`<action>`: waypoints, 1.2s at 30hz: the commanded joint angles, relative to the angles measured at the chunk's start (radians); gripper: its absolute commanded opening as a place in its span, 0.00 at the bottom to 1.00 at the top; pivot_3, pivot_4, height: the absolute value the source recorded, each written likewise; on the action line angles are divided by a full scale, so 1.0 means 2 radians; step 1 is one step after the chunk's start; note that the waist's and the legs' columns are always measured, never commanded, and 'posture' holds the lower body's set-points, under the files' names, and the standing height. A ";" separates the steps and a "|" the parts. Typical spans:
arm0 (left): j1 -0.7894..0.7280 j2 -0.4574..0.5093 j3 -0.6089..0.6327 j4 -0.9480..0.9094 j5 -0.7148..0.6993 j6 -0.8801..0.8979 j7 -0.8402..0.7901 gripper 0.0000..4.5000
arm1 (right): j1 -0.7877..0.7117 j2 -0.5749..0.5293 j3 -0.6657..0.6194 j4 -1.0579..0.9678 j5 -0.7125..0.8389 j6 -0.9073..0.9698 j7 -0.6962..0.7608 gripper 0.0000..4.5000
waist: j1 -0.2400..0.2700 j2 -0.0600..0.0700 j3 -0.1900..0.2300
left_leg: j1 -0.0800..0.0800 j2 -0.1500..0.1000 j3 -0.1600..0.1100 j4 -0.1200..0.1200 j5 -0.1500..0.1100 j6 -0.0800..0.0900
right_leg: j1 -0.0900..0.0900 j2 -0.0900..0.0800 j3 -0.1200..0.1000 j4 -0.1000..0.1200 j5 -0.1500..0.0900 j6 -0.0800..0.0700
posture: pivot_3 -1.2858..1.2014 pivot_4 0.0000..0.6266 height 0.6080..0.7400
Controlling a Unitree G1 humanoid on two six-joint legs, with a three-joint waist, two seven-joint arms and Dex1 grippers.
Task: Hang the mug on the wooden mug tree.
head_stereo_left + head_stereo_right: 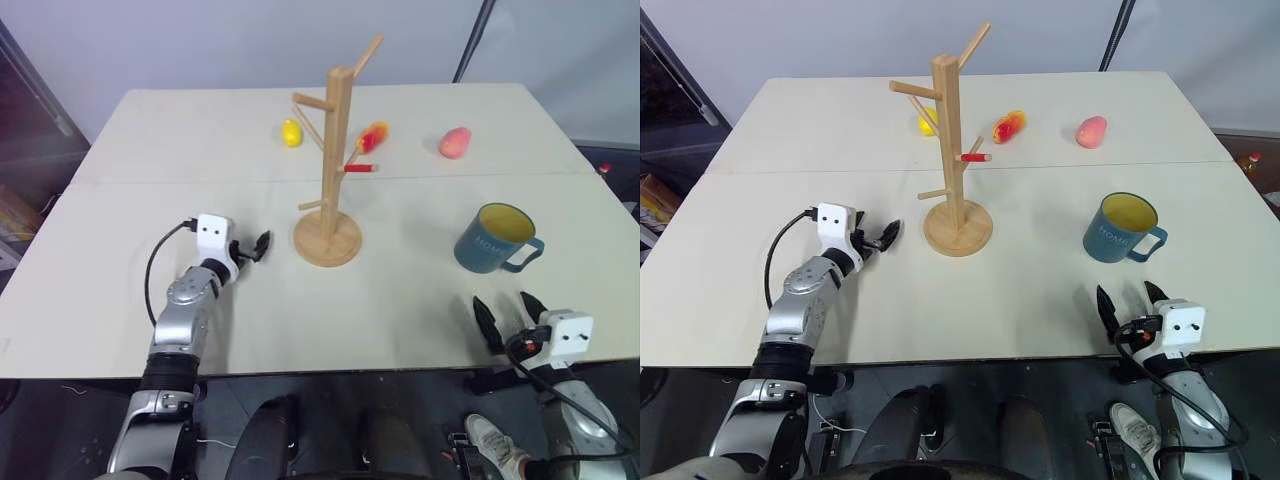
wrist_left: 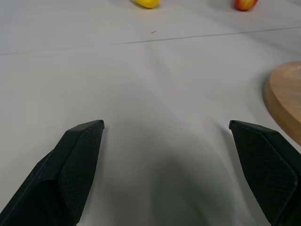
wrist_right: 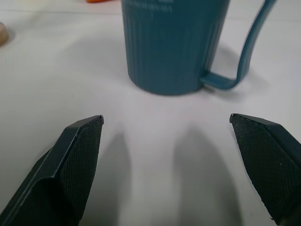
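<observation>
Currently mug [image 1: 496,238] upright on desk [image 1: 400,300], handle toward right tool [image 1: 508,312], which sits just short of it, released; left tool [image 1: 252,247] released beside wooden mug tree [image 1: 331,170] base.

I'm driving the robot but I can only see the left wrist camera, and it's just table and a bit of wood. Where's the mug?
Observer: The teal mug stands upright on the table, off to the robot's right of the wooden mug tree, apart from it.
Operator: Is a hand holding it?
Observer: No. The right gripper sits just short of it, open, with the mug straight ahead.
Operator: Which way is the handle?
Observer: The handle sticks out toward the robot's right side.
Operator: Is anything hanging on the tree?
Observer: No mug; every peg is bare, and one peg has a red tip.
</observation>
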 commanded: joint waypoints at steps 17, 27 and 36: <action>0.033 0.002 0.002 -0.071 -0.030 0.002 -0.033 1.00 | -0.012 -0.008 -0.007 -0.016 0.003 0.008 -0.005 0.99 | 0.000 0.000 0.000 | 0.000 0.000 0.000 0.000 0.000 0.000 | 0.000 -0.001 0.000 0.000 0.000 0.000 | 0.52 0.24 1.00; 0.083 0.056 -0.034 -0.166 -0.095 0.018 -0.191 1.00 | -0.015 -0.008 -0.017 -0.043 0.007 0.047 -0.032 0.99 | 0.000 0.000 0.000 | 0.000 0.000 0.000 0.000 0.000 0.000 | 0.000 -0.001 0.001 0.000 0.000 0.000 | 0.52 0.24 1.00; 0.105 0.117 -0.098 -0.263 -0.151 0.073 -0.322 1.00 | -0.023 -0.007 -0.038 -0.036 0.007 0.039 -0.050 0.99 | -0.001 0.002 -0.001 | 0.000 0.000 0.000 0.000 0.000 0.000 | 0.000 -0.002 0.001 -0.001 -0.001 -0.002 | 0.52 0.24 1.00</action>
